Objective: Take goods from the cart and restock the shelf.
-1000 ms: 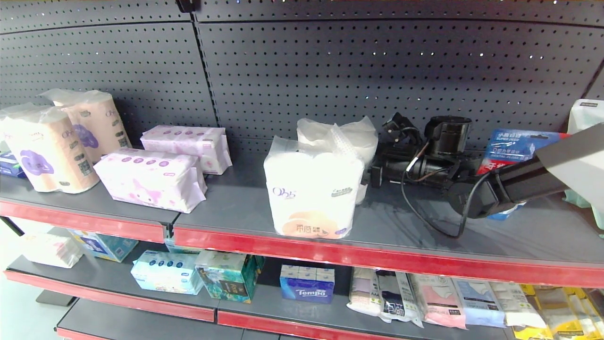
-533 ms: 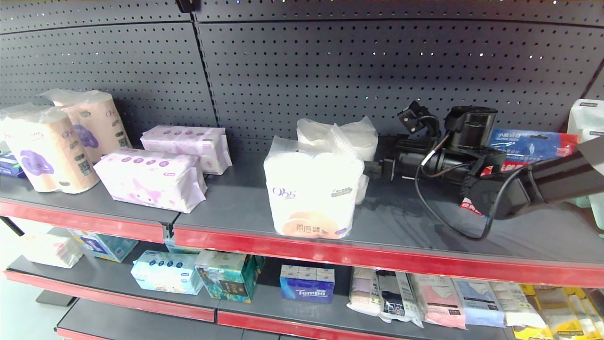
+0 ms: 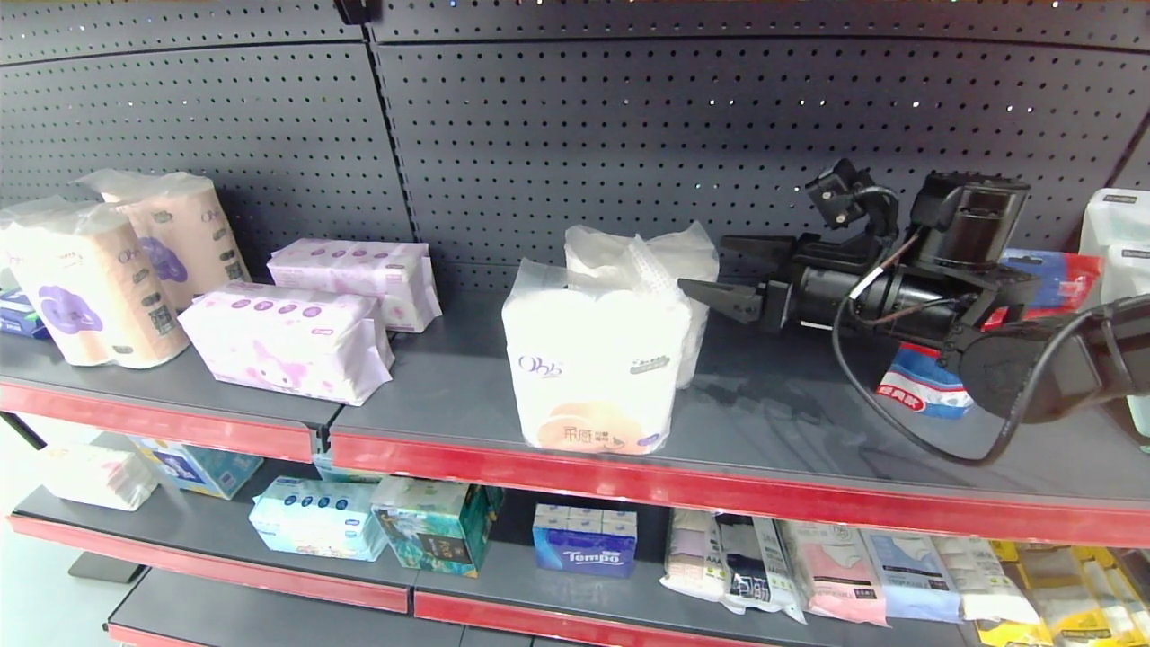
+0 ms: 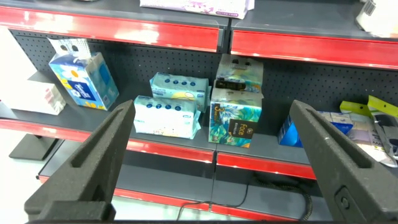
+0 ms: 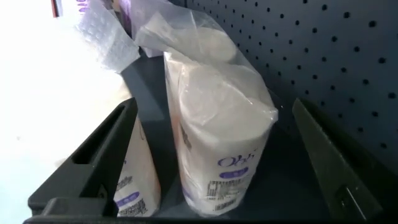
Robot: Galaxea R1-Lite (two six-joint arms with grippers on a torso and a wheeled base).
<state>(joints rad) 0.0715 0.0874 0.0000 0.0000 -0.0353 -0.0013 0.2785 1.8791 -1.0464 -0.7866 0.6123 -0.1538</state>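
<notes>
The right gripper point(image 3: 702, 262) has drawn back and lifted off the rear pack of white toilet rolls in clear film point(image 3: 685, 256) over the last second. Its black fingers were low against that pack's side a second ago. Now they stand spread and empty, with the tips close by the film. The pack itself has not shifted. I read that as a finished release: this item is restocked and stands just ahead of the fingertips on the dark grey metal shelf with a red front strip point(image 3: 773, 422). The arm looks free to return to the cart.

In the right wrist view the rear pack point(image 5: 217, 143) sits ahead of the gap between the two fingers, near the perforated dark back panel point(image 3: 629, 135). Its wrap is thin, glossy and crinkled, bunched into a loose tuft on top over soft cylindrical rolls, and would likely dent under a squeeze. The matching front pack with an orange print point(image 3: 588, 359) stands right against it, below and forward of the lower finger point(image 3: 728, 301).

The left gripper point(image 4: 211, 163) is spread wide with nothing in it, its matt wedge-shaped fingers framing teal cardboard tissue boxes point(image 4: 236, 115) on a lower shelf
</notes>
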